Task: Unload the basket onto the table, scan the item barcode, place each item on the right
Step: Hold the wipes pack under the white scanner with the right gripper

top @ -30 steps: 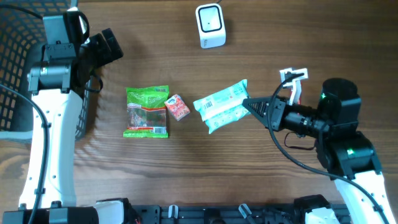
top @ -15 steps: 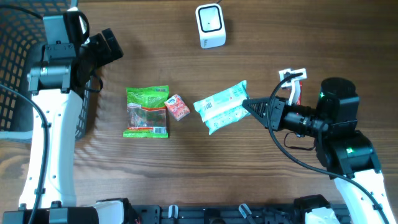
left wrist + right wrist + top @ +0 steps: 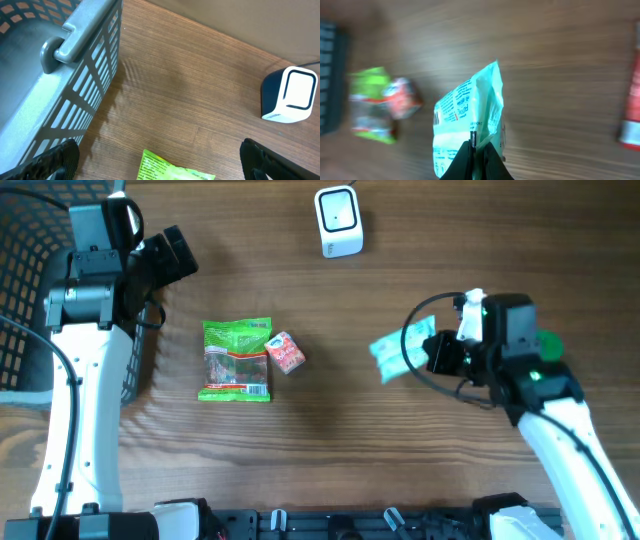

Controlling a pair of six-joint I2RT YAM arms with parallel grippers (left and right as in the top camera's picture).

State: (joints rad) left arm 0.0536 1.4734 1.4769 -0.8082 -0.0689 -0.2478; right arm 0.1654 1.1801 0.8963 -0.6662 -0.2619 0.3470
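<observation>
- Right-wrist view blurred; print on the crinkly teal packet (image 3: 470, 115) we barely read.
- Right claw (image 3: 479, 150) pinches its edge, well apart from the boxy white scanner (image 3: 338, 222).
- Left claw (image 3: 160, 165) gapes wide, tips cropped.

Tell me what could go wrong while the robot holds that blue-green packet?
1. The right gripper pinches only one edge of the packet, so the floppy packet might slip out or swing.
2. The scanner stands well apart from the packet, so carrying it over could loosen that small grip.
3. I cannot see the barcode in these views, so it may end up facing away from the scanner.
</observation>
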